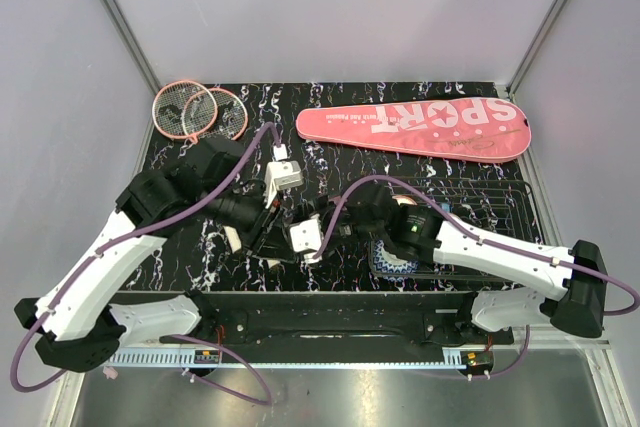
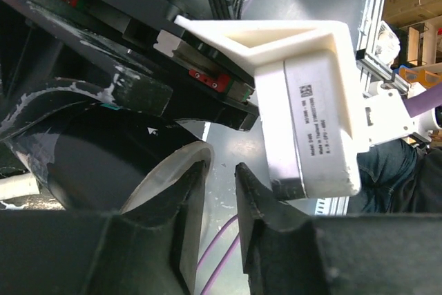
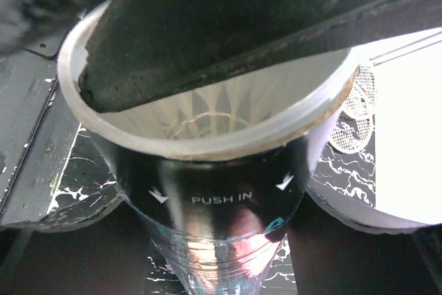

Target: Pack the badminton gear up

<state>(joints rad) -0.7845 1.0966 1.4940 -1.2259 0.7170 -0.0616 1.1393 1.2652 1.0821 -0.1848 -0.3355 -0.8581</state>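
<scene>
My right gripper (image 3: 214, 253) is shut on the long black tube (image 3: 221, 198), marked "PUSH IN", just below its open translucent rim. A white feather shuttlecock (image 3: 207, 112) sits inside the tube. My left gripper (image 2: 221, 170) is at the tube's mouth; its jaws stand a narrow gap apart with one finger (image 2: 176, 205) inside the rim (image 2: 173, 164). In the top view both grippers meet at the table's middle front, left (image 1: 268, 222), right (image 1: 322, 234). Two pink-framed rackets (image 1: 200, 112) lie at the back left. The pink "SPORT" cover (image 1: 415, 127) lies at the back right.
A black wire basket (image 1: 490, 209) stands on the right, partly under my right arm. A patterned bowl (image 1: 393, 263) and a cup (image 1: 408, 205) sit in it; the rackets also show in the right wrist view (image 3: 359, 108). The tabletop is black marbled (image 1: 330, 172).
</scene>
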